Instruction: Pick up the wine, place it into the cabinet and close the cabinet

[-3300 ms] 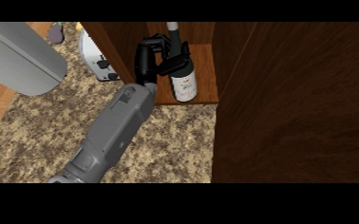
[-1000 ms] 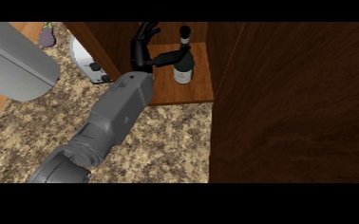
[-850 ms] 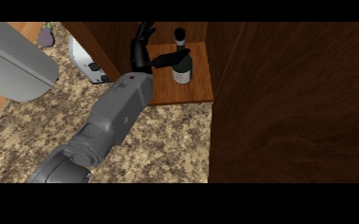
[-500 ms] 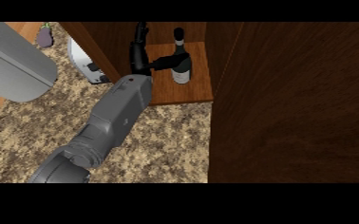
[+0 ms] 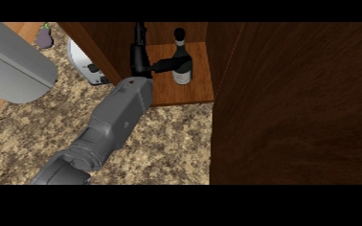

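Observation:
A dark wine bottle (image 5: pixel 181 64) with a pale label stands upright on the wooden floor of the cabinet (image 5: pixel 194 93), near its middle. My left hand (image 5: pixel 140 62) is just left of the bottle, inside the cabinet opening. Its fingers (image 5: pixel 139 36) point straight up along the cabinet's left wall, and its thumb (image 5: pixel 164 65) reaches sideways to touch the bottle's body. The hand is open and nothing is curled round the bottle. The cabinet door (image 5: pixel 290 105), a large dark brown panel, stands open at the right. My right hand does not show.
A large grey rounded object stands at the left edge. A purple eggplant (image 5: pixel 44 37) lies at the top left. A white and grey appliance (image 5: pixel 88 64) stands against the cabinet's left side. Speckled counter (image 5: pixel 170 139) spreads in front of the cabinet.
Since the earliest frame my left hand has let go of the bottle: its fingers uncurled and straightened. The bottle now stands on the shelf. Over the last second the hand drifted slightly left.

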Controlling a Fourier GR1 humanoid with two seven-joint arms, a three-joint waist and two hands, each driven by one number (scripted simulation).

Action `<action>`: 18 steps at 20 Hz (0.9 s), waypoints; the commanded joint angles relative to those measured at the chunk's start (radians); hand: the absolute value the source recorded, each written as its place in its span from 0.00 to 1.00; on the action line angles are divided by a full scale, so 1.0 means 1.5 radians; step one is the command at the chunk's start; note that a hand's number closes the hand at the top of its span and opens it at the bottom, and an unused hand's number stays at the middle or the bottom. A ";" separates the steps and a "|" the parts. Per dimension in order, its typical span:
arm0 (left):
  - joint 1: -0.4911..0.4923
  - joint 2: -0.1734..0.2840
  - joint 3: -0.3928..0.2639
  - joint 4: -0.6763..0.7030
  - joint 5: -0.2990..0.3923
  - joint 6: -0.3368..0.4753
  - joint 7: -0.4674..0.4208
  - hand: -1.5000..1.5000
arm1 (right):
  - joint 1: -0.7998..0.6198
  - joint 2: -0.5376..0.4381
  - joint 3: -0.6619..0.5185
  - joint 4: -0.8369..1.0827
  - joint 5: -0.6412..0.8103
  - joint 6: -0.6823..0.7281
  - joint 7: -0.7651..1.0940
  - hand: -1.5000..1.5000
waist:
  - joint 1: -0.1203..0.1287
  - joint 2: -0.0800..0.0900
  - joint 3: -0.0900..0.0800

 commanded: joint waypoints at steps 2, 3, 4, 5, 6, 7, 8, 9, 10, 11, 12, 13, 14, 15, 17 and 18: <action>0.030 0.001 0.014 0.009 0.007 -0.028 -0.025 0.00 | 0.028 0.004 0.016 -0.040 -0.010 0.004 0.006 0.00 | 0.001 0.004 -0.003; 0.049 0.016 0.002 0.009 -0.006 -0.067 -0.029 0.00 | 0.008 -0.009 -0.006 -0.033 -0.027 0.003 0.020 0.00 | 0.011 0.002 -0.003; 0.036 0.001 0.004 0.008 0.002 -0.063 -0.026 0.00 | -0.008 -0.020 -0.038 -0.017 -0.042 0.005 0.016 0.00 | 0.005 0.003 -0.003; 0.046 0.034 0.001 0.013 -0.007 -0.088 -0.016 0.00 | 0.002 -0.007 0.002 -0.061 -0.021 -0.013 0.047 0.00 | 0.011 0.001 -0.004; 0.058 0.004 -0.001 0.010 -0.010 -0.067 -0.050 0.00 | 0.034 0.009 0.003 -0.037 -0.004 -0.002 -0.005 0.00 | 0.011 0.001 -0.003; 0.041 0.001 -0.007 0.013 -0.005 -0.071 -0.030 0.00 | 0.029 -0.004 0.002 -0.048 -0.027 0.007 0.014 0.00 | 0.004 0.000 -0.003; 0.045 0.009 -0.001 0.010 -0.007 -0.096 -0.025 0.00 | 0.041 -0.012 -0.022 -0.041 -0.045 0.020 -0.003 0.00 | 0.009 0.001 -0.003; 0.034 0.001 -0.003 0.004 -0.009 -0.093 -0.013 0.00 | 0.013 0.010 0.005 -0.016 0.002 -0.001 -0.013 0.00 | 0.021 -0.002 -0.003; 0.059 0.004 -0.003 0.011 -0.010 -0.108 -0.037 0.00 | 0.018 -0.002 -0.007 -0.031 -0.018 0.004 0.000 0.00 | 0.014 0.001 -0.003; 0.051 0.001 -0.008 0.006 -0.005 -0.102 -0.030 0.00 | 0.002 -0.003 -0.016 -0.028 -0.022 -0.004 0.007 0.00 | 0.015 -0.002 -0.003; 0.036 0.002 0.001 0.010 -0.004 -0.096 -0.023 0.00 | 0.001 -0.011 -0.001 -0.067 -0.028 -0.009 0.046 0.00 | 0.011 0.000 -0.003; 0.049 0.001 -0.011 0.010 -0.006 -0.104 -0.032 0.00 | 0.043 0.002 0.005 -0.035 -0.016 0.007 0.003 0.00 | 0.010 -0.001 -0.003; 0.047 0.001 -0.011 0.007 0.005 -0.110 -0.022 0.00 | 0.008 -0.003 -0.005 -0.041 -0.022 -0.004 0.017 0.00 | 0.010 -0.003 -0.003; 0.055 0.001 -0.007 0.005 -0.004 -0.125 -0.031 0.00 | 0.007 -0.012 -0.025 -0.045 -0.049 -0.003 0.030 0.00 | 0.018 -0.002 -0.003; 0.038 0.001 -0.002 -0.007 0.020 -0.132 -0.007 0.00 | 0.010 -0.010 -0.002 -0.059 -0.023 -0.008 0.040 0.00 | 0.016 -0.005 -0.003; 0.026 0.001 -0.003 -0.008 0.039 -0.117 -0.006 0.00 | 0.033 0.018 0.034 -0.037 0.011 -0.007 0.000 0.00 | 0.004 -0.004 -0.003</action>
